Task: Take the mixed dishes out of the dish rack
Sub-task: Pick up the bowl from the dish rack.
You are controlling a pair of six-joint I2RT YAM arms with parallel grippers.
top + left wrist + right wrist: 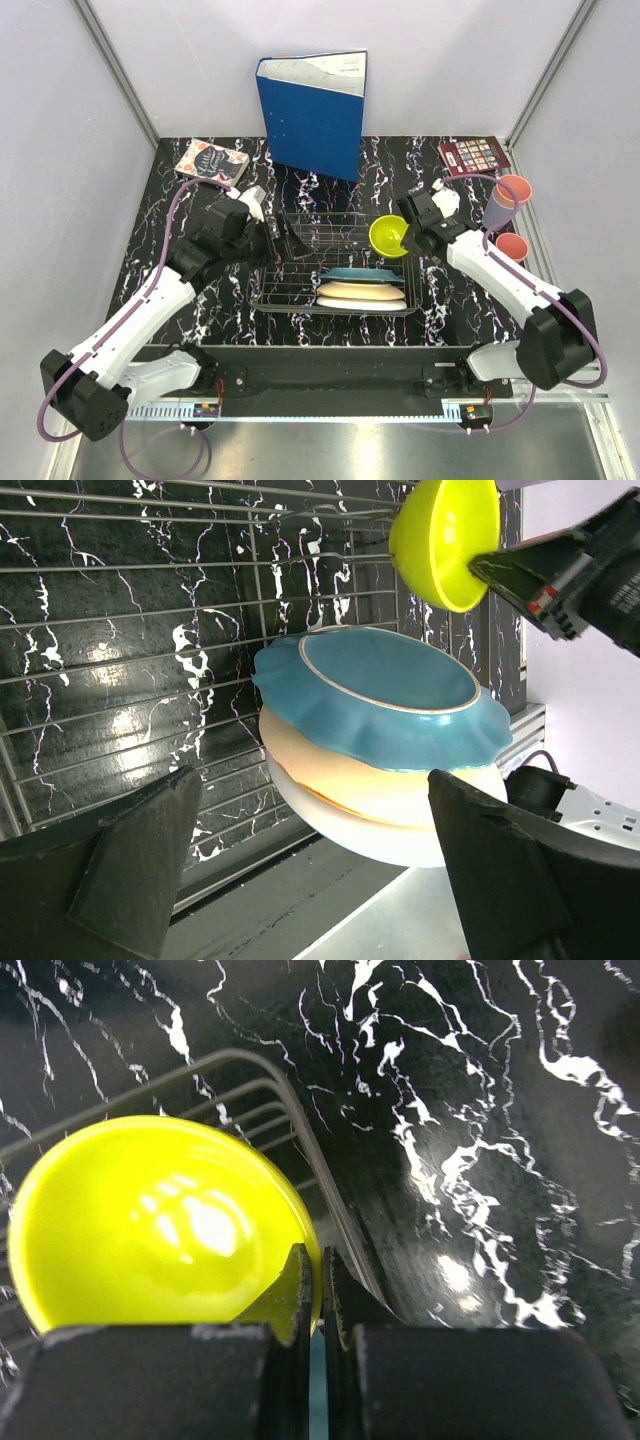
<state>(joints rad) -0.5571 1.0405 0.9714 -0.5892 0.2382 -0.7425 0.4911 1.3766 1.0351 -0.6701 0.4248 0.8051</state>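
While the right end effector (322, 1260) is pressed together on the rim of the yellow-green bowl (388, 235), the bowl hangs tilted over the far right end of the dish rack (300, 292). The rack's rim wires pass beneath it in the right wrist view. I cannot tell whether it is fully clear of the wire.

The bare marbled worktop (440, 290) lies to the right of the rack, on the bowl's own side. The likely move is still to set the bowl down in the far right part of the rack. A lavender cup (497, 212) and a pink cup (512, 247) already stand near the worktop's right edge.

The left end effector (283, 243) is spread wide and holds nothing, poised over the rack's left half. Three plates stand upright on edge in a row in the near right part of the rack: the teal plate (385, 695) farthest back, the cream plate (330, 770) in the middle, and the white plate (400, 840) nearest. In the left wrist view the row lies ahead of the open fingers. The right arm's base is nearer the row, but that arm is occupied. I judge the left arm would have to reach across the rack to take a plate by its edge.
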